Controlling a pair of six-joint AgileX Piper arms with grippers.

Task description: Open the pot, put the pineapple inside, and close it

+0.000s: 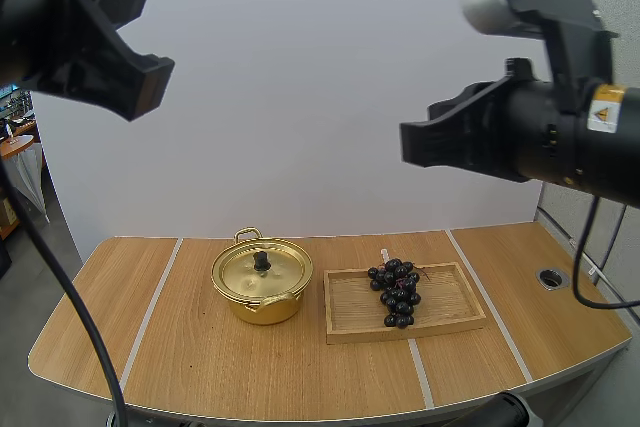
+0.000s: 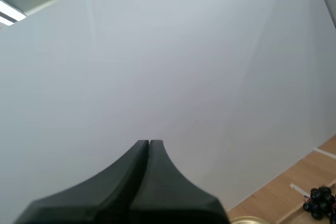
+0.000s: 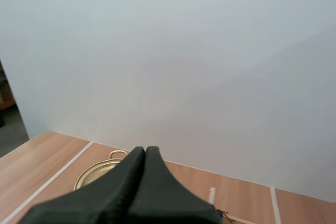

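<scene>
One lidded pot (image 1: pixel 262 307) stands beside one wooden tray (image 1: pixel 450 299) holding one bunch of grapes (image 1: pixel 396 293); left gripper (image 2: pixel 149 143) and right gripper (image 3: pixel 145 149) hang above, both closed, empty

Left arm (image 1: pixel 70 32) and right arm (image 1: pixel 540 137) hang high, jaws pressed together

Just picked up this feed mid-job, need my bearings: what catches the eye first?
A shiny gold pot, lid on, sits in the middle of the table, with a dark bunch of grapes on a wooden tray just right of it. Both arms hang high above, left claw and right claw each shut on nothing.
</scene>
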